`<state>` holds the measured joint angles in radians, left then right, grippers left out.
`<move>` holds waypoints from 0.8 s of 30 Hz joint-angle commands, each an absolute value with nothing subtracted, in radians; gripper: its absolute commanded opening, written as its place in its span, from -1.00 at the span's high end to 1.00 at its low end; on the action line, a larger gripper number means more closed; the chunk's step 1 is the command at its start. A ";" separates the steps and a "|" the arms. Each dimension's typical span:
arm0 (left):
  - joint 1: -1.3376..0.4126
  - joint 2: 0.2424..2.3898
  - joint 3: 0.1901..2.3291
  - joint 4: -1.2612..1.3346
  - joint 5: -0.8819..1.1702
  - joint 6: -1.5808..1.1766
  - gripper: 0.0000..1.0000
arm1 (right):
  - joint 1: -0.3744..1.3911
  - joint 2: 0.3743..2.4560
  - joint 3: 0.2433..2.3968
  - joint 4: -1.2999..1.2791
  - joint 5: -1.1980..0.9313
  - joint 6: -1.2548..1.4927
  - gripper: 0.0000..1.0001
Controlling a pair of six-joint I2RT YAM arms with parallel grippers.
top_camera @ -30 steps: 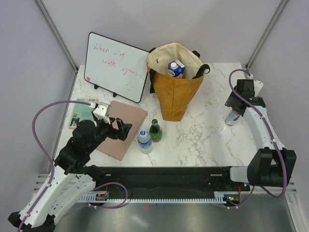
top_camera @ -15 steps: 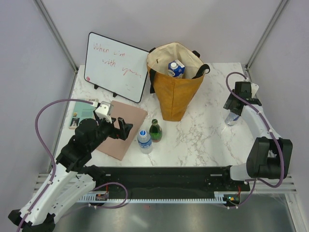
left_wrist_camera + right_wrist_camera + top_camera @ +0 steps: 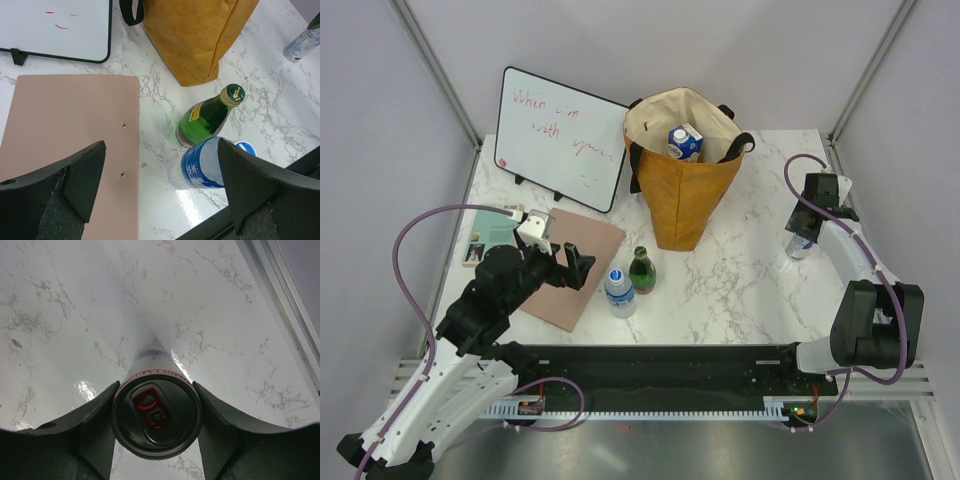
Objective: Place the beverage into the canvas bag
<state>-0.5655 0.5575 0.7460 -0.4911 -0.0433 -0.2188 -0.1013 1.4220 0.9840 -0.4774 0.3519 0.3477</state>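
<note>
The mustard-brown canvas bag (image 3: 682,195) stands upright at the back centre, with a blue-and-white carton (image 3: 685,142) inside; it also shows in the left wrist view (image 3: 200,35). A silver can with a red tab (image 3: 156,415) stands on the marble at the right (image 3: 801,246). My right gripper (image 3: 156,390) comes down over it, with both fingers pressed against the can's sides (image 3: 805,236). A green glass bottle (image 3: 210,117) and a blue-labelled water bottle (image 3: 207,162) stand in front of the bag. My left gripper (image 3: 161,145) is open and empty just left of them (image 3: 582,265).
A pink board (image 3: 570,262) lies under the left gripper, beside a teal booklet (image 3: 492,232). A whiteboard (image 3: 560,135) leans at the back left. The frame rail (image 3: 290,305) runs along the table's right edge, close to the can.
The right wrist has moved down, settling over the can. The left arm moved slightly at first, then held still. The bottles, can and bag have not moved.
</note>
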 commanded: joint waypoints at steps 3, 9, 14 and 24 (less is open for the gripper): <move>-0.571 0.548 0.746 -0.457 -0.043 -0.201 -0.99 | -0.104 1.397 0.991 -0.425 0.357 0.311 -0.01; -0.571 0.545 0.744 -0.459 -0.043 -0.201 -0.99 | -0.103 1.349 1.020 -0.443 0.285 0.284 0.46; -0.571 0.551 0.749 -0.457 -0.035 -0.201 -0.99 | -0.101 1.325 1.117 -0.508 0.282 0.270 0.91; -0.571 0.549 0.747 -0.459 -0.038 -0.201 -0.99 | -0.060 1.308 1.504 -0.695 0.239 0.215 1.00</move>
